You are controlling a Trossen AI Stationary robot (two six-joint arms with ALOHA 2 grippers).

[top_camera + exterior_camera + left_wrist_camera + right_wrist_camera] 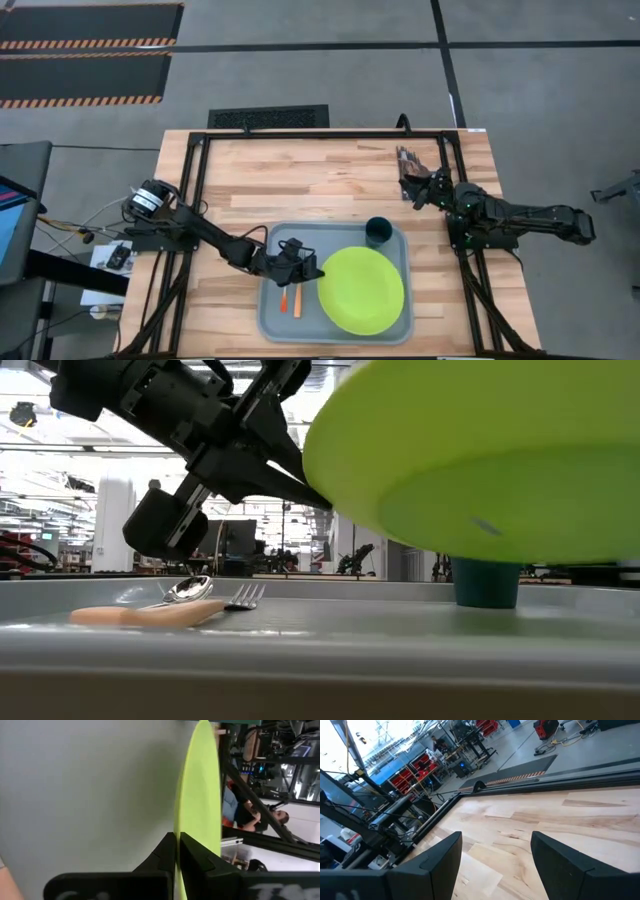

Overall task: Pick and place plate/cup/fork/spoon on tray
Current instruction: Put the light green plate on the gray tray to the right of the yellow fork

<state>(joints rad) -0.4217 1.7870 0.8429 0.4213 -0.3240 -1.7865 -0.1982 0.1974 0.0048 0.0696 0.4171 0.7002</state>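
The left gripper (pixel 312 268) pinches the left rim of the plate (pixel 362 290), a light, stiff, likely slick disc best held at its edge, tilted over the tray (pixel 270 318); the right gripper (pixel 412 188) idles open near the worktop's far right corner.

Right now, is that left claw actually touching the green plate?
Touching. In the left wrist view, the left end effector has its two dark fingers pinched shut on the rim of the plate, with no gap showing.
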